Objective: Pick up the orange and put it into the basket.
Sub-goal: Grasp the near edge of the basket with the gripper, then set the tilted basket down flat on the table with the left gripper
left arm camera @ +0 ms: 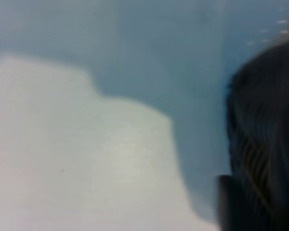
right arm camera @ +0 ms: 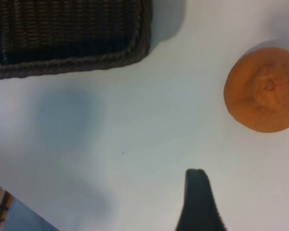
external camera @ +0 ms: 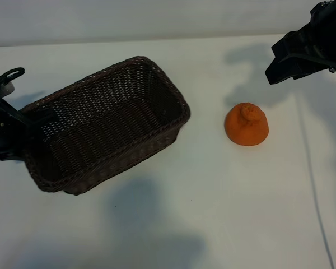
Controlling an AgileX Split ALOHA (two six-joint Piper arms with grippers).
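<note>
White table (external camera: 173,224) — orange (external camera: 246,124) at three o'clock of wicker basket (external camera: 109,124); right gripper (external camera: 295,59) spread above, left gripper (external camera: 8,126) at basket's nine-o'clock end — spread unclear.

Right tool (external camera: 291,59) open; left arm (external camera: 3,123) low.

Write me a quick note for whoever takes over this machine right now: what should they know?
Left tool: at the basket's left end, against its rim; grip unclear.
Right tool: open, empty, up above and beyond the orange.
Orange: on the table, right of the basket, apart from it.
Done: nothing; the basket is empty.
Left: pick up the orange and put it in the basket.
</note>
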